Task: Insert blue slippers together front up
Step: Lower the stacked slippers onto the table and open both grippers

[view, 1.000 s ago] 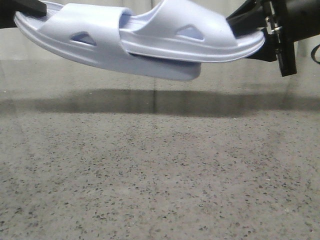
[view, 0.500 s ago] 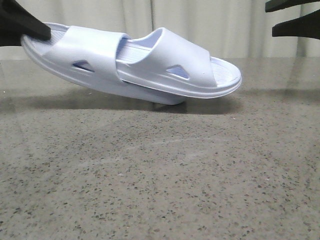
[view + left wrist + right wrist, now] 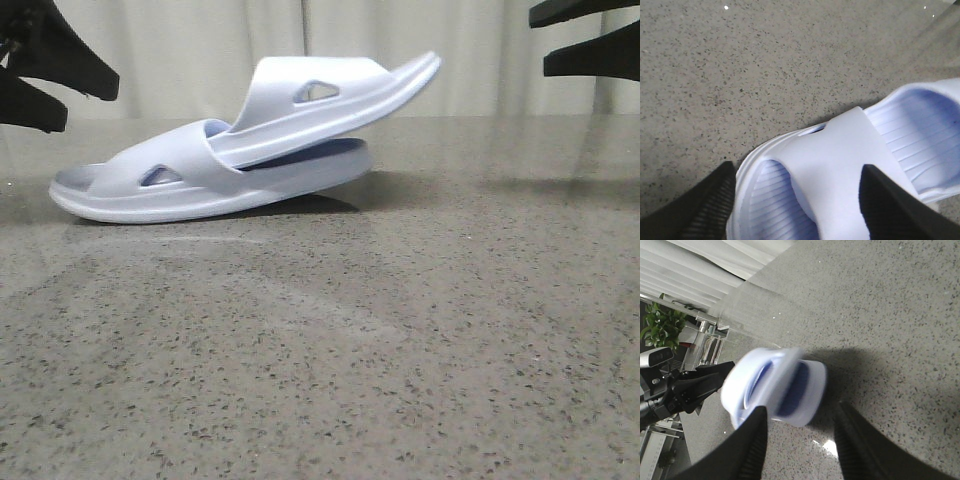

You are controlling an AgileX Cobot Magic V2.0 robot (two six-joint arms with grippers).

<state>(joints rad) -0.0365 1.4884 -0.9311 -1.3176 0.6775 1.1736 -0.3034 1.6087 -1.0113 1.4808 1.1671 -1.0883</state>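
Slippers (image 3: 230, 160) nested, lying on table (image 3: 400, 330); I read insertion done. Left gripper (image 3: 60, 85), right gripper (image 3: 585, 40): jaws open, empty.

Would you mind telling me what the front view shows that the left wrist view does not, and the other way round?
Only the front view shows both blue slippers whole: the lower one lies on the table, the upper one is tucked under its strap and tilts up to the right. It also shows the open right gripper up and clear.

Only the left wrist view shows the ribbed footbed close up.

Both show the open left gripper holding nothing, and the speckled table.
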